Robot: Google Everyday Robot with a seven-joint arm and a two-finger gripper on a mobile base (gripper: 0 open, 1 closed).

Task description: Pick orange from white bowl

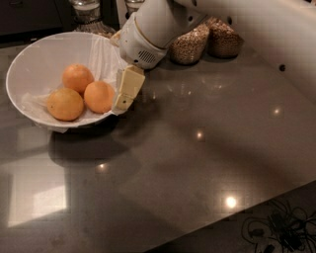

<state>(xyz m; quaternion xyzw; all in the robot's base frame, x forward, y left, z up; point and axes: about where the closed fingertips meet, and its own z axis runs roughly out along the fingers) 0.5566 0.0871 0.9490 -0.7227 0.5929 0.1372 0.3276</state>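
The white bowl (29, 59) sits at the left of the dark counter and is lined with crumpled white paper. Three oranges lie in it: a deep-orange one (99, 97) on the right, another (77, 77) behind it, and a paler, yellower one (65, 104) at the front left. My gripper (123, 98) hangs from the white arm (153, 29) at the bowl's right rim. Its cream tip is right beside the right-hand orange; I cannot tell if it touches it.
Glass jars of grain (190, 45) (224, 39) stand behind the arm, and another jar (86, 11) stands behind the bowl. The counter's front edge runs diagonally at the lower right, with cables (276, 230) on the floor beyond it.
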